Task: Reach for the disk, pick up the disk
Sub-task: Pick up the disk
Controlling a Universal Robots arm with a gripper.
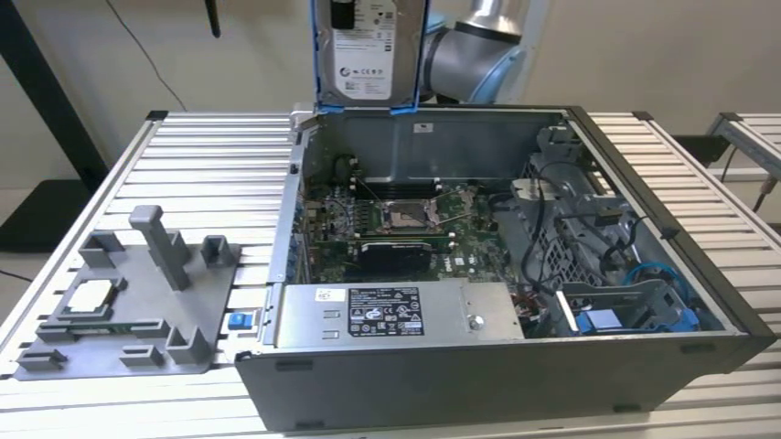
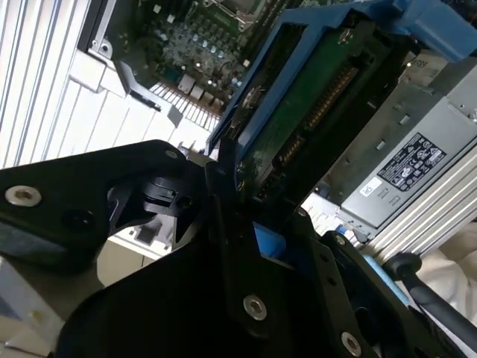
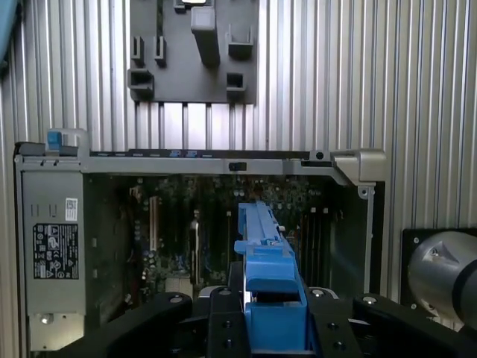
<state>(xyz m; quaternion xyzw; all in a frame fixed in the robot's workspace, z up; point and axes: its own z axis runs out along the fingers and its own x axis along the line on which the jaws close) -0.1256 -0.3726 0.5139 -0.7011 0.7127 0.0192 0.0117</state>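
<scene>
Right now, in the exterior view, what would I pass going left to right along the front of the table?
You pass the square chip → tall grey post → small blue tab → power supply → blue plastic bracket. Higher up, the disk hangs in the gripper.

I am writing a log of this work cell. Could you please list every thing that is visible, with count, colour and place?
table: one, silver, slatted, spans the exterior view.
computer case: one, dark grey, open, on the table.
motherboard: one, green, on the case floor.
power supply: one, silver, inside the case's near wall.
blue bracket: one, blue, in the case, at the exterior view's right.
fixture plate: one, grey, on the table, at the exterior view's left of the case.
chip: one, white-topped, on the fixture plate.
disk: one, silver with blue rails, held above the case's far wall.
arm: one, grey, beside the disk.
gripper: one, black, shut on the disk.
</scene>
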